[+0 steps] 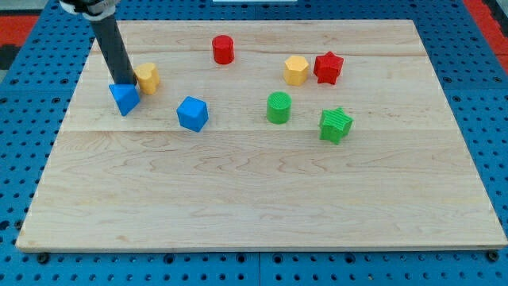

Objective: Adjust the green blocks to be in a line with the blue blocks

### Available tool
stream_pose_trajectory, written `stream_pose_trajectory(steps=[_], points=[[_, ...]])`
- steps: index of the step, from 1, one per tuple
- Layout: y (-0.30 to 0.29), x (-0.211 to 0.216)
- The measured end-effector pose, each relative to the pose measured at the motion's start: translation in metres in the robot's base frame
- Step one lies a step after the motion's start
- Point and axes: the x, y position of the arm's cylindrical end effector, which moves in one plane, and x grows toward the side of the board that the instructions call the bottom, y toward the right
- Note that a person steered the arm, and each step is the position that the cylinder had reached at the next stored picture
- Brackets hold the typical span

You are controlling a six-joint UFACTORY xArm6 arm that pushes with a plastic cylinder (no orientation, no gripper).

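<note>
From my remote seat I see my tip [123, 83] at the upper left of the pale wooden bench [262, 199], the dark rod slanting down from the view's top left corner and ending right at the upper edge of the blue triangular plastic block [124, 98], apparently touching it. There is no claw on this arm, only the rod, so nothing spreads or pinches. Just to the view's right of my tip, very close to the rod, sits the yellow plastic block of rounded, uneven shape [148, 77]. The blue plastic cube [192, 113] lies further right and a little lower than the blue triangular block, apart from it. The green plastic cylinder [279, 107] stands right of centre, roughly level with the blue cube, and the green star-shaped plastic block [336, 125] lies near it, further right and slightly lower, not touching. Along the top, the red plastic cylinder [224, 49] stands alone, well apart from the rest, while the yellow hexagonal plastic block [296, 70] and the red star-shaped plastic block [328, 67] sit just beside each other above the green pair.
</note>
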Motion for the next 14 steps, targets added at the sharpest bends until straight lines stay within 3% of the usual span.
stream_pose_trajectory(steps=[2,3,5,7,8,9,10,11,12,13,14], points=[[0.006,0.028],[0.038,-0.007],[0.215,-0.014],[0.236,0.020],[0.237,0.018],[0.315,0.012],[0.383,0.055],[0.385,0.121],[0.322,0.143],[0.279,0.117],[0.296,0.085]])
